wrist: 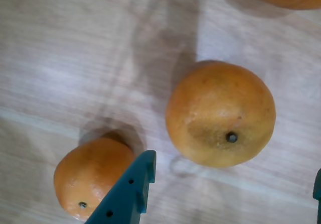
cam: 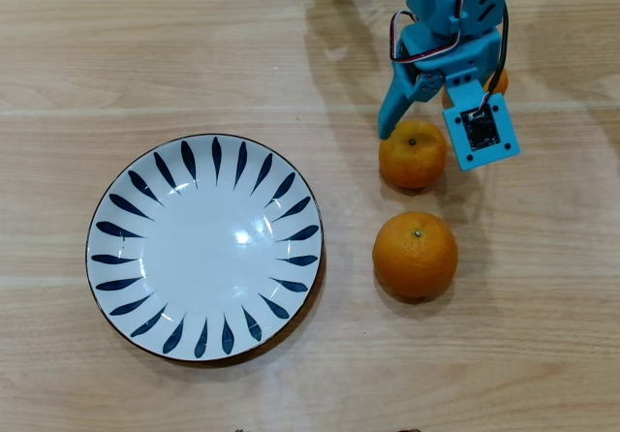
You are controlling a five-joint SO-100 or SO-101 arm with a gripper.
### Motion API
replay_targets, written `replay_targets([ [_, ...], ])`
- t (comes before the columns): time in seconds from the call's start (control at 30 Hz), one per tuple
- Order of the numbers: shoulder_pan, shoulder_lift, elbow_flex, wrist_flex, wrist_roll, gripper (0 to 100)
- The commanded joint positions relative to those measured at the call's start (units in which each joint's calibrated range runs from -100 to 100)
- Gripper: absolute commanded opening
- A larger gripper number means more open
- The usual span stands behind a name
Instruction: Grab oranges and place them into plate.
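Between the spread fingers of the gripper [wrist: 230,184] sits an orange [wrist: 220,113] — firm, rounded, its dimpled skin likely slick, so it is best pinched across its widest middle — with a second orange [wrist: 93,176] just outside one finger, and the empty plate [cam: 116,209] well apart.

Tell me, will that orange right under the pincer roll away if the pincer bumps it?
Probably: the orange is round and sits loose on the flat wooden table, so a sideways nudge could roll it. Its dimpled skin likely gives some grip. The pincer looks open around it, which should help trap it.
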Motion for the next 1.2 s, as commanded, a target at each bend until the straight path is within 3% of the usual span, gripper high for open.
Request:
replay_targets([
  [0.0,0.6,-0.3,-2.6,-0.4,-0.2,34],
  [0.2,0.6,-0.3,-2.3,-0.3,0.0,34],
  [0.37,0.2,-0.2,-2.2,-0.4,0.1,49],
  [0.47,0.2,-0.1,-2.2,-0.8,-0.2,51],
  [0.6,0.1,1.5,-2.6,-1.1,-0.2,46],
  [0.83,-0.3,5.4,-2.3,-5.2,-0.2,28],
  [1.17,0.0,10.9,-2.1,-8.1,-0.2,25],
])
